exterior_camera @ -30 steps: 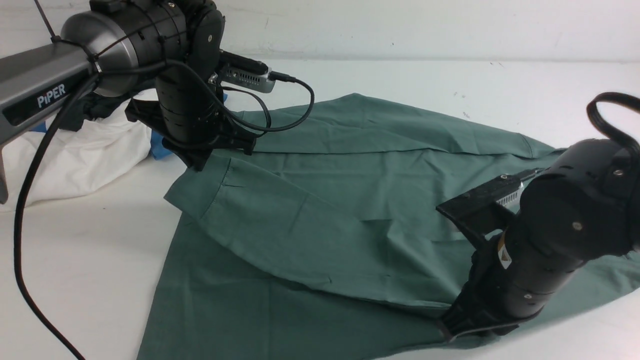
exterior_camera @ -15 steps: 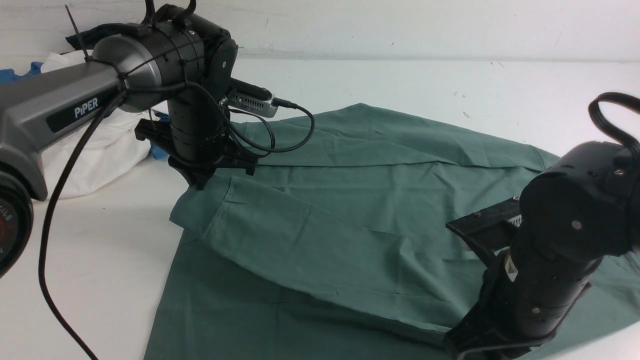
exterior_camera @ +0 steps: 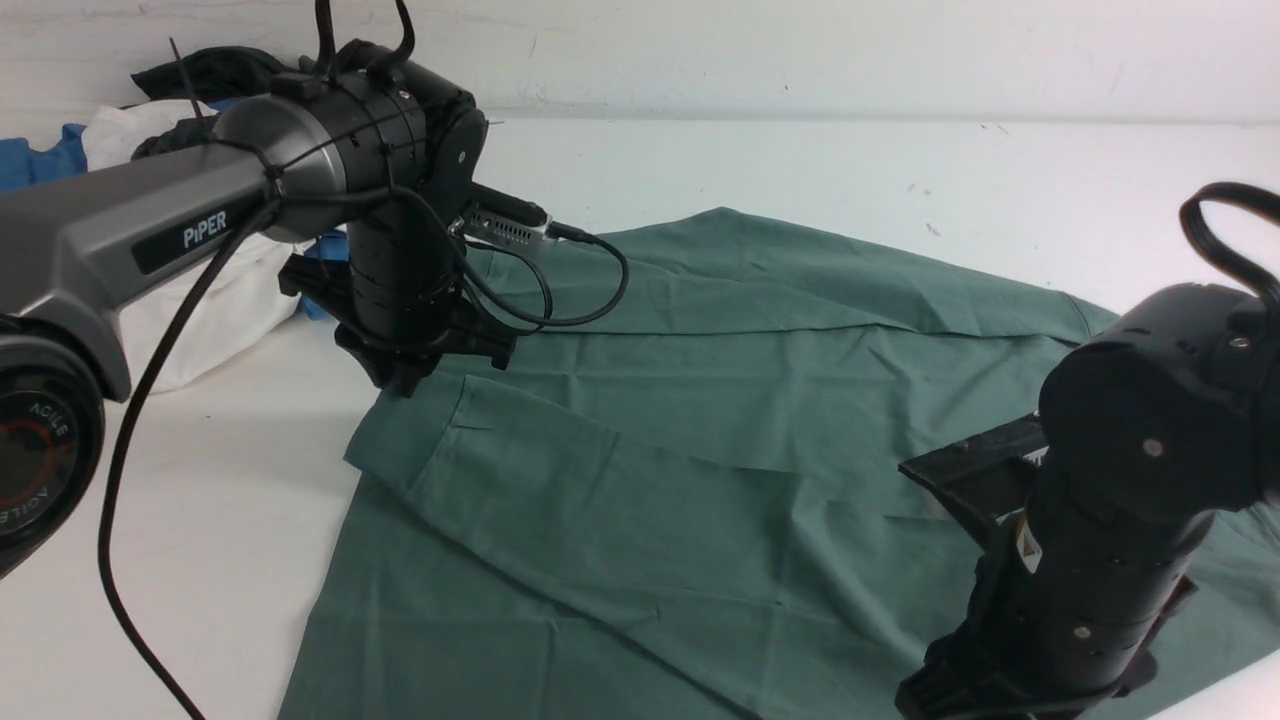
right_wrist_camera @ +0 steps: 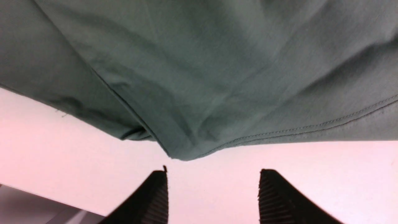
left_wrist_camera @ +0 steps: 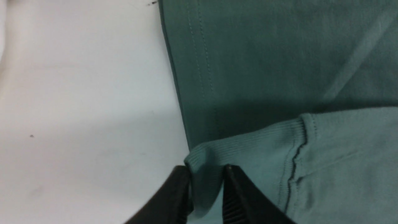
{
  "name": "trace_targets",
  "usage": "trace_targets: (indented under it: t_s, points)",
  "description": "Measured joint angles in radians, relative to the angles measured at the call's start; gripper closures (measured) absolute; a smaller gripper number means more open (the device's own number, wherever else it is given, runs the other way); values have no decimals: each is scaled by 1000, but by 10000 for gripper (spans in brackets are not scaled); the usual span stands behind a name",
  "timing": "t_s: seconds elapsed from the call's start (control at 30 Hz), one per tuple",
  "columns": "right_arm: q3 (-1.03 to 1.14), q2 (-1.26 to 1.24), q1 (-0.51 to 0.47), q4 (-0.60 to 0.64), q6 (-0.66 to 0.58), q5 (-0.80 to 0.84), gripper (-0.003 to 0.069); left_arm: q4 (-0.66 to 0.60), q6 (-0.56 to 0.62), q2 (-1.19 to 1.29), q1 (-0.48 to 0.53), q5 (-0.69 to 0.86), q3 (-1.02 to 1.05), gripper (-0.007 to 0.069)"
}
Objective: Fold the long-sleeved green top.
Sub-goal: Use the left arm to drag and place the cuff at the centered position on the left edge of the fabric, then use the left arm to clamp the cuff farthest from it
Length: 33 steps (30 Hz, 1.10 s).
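The green long-sleeved top (exterior_camera: 700,420) lies spread over the middle of the white table (exterior_camera: 900,170), down to its near edge. Compared with a second ago, both grippers have loosened. The left gripper (left_wrist_camera: 205,169) has its jaws a little apart, with the sleeve cuff (left_wrist_camera: 248,146) slack between them. The right gripper (right_wrist_camera: 213,174) has its jaws wide apart and empty, just off the top's folded corner.
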Motion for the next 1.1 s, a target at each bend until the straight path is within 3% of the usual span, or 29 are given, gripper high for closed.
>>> trace_targets:
  t_s: [0.17, 0.27, 0.63, 1.1]
  points:
    - [0, 0, 0, 0, -1, 1, 263, 97, -65, 0, 0, 7, -22, 286]
    - [0, 0, 0, 0, -4, 1, 262, 102, -114, 0, 9, 24, -54, 271]
    - [0, 0, 0, 2, -21, 0, 260, -271, -144, 141, 185, -25, -366, 354]
    - [0, 0, 0, 9, -22, -10, 260, -247, -141, 343, 199, -272, -409, 356]
